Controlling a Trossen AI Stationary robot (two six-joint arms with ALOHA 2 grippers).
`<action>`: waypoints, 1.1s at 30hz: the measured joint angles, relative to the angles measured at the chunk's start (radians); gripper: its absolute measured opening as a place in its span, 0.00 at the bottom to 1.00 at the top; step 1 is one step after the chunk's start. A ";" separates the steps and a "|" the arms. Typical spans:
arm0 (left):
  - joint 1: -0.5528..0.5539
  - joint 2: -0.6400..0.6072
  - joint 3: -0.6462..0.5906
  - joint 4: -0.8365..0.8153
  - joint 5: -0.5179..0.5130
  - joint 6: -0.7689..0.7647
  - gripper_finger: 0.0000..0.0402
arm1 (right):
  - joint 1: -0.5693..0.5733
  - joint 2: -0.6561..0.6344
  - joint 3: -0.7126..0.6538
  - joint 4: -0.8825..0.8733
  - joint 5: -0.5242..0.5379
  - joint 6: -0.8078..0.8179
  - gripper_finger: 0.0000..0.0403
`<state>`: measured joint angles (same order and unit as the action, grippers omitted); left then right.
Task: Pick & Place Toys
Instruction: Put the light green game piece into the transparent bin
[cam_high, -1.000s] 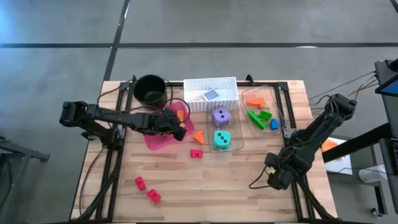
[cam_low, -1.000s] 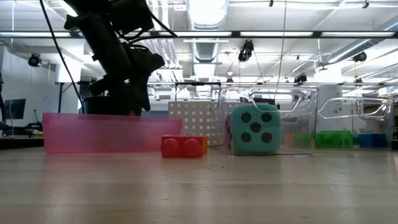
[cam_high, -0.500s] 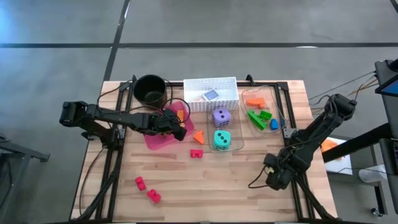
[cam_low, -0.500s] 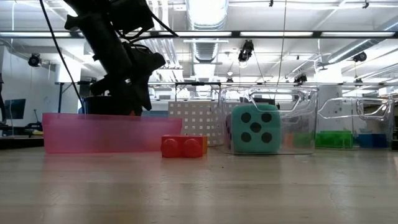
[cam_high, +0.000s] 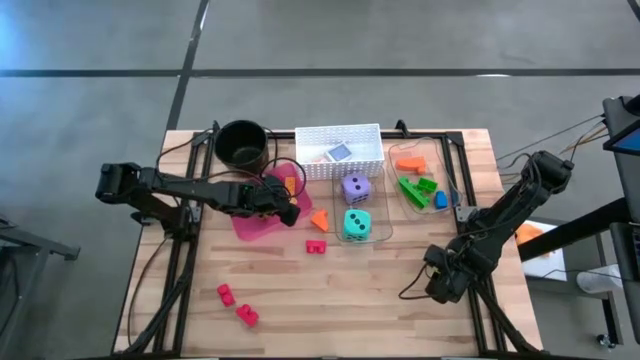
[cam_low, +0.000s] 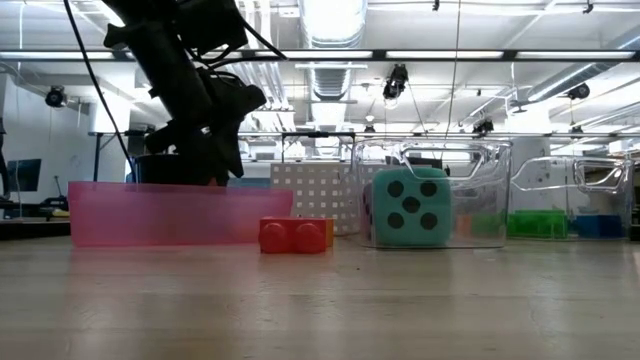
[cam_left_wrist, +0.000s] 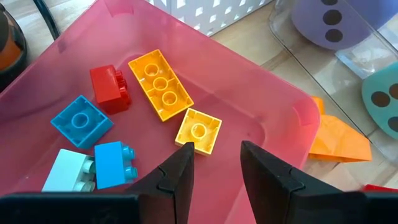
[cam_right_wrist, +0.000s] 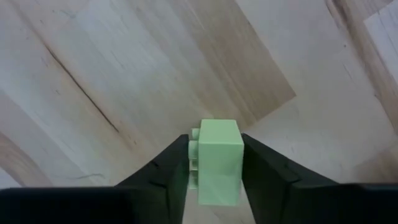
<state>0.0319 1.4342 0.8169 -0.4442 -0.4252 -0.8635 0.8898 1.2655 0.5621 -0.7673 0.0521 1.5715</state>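
My left gripper hangs open and empty over the pink tray. Its fingers stand above a small yellow brick that lies flat on the tray floor beside a long yellow, a red and several blue bricks. My right gripper is near the table's right front and is shut on a light green brick. Loose red bricks and an orange piece lie on the table. The teal die and the purple die sit in a clear container. My right gripper pinches the light green brick by two opposite sides between its two fingers, which point down at the wooden table. The brick's studs face sideways. Whether the brick is clear of the table I cannot tell.
A black pot and a white perforated basket with cards stand at the far edge. A clear container at the far right holds green, orange and blue bricks. Bare wood lies between the two arms along the near edge.
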 joint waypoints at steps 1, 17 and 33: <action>0.000 0.000 0.000 0.000 0.000 0.000 0.34 | 0.000 0.000 0.000 0.000 0.000 0.000 0.30; -0.072 0.000 0.036 0.185 0.000 0.164 0.34 | -0.001 0.000 0.000 0.039 0.002 -0.003 0.31; -0.244 0.001 0.048 0.532 0.000 0.411 0.34 | -0.043 -0.001 0.003 0.221 0.109 -0.121 0.27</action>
<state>-0.2124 1.4353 0.8649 0.0879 -0.4252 -0.4522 0.8468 1.2648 0.5648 -0.5464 0.1607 1.4506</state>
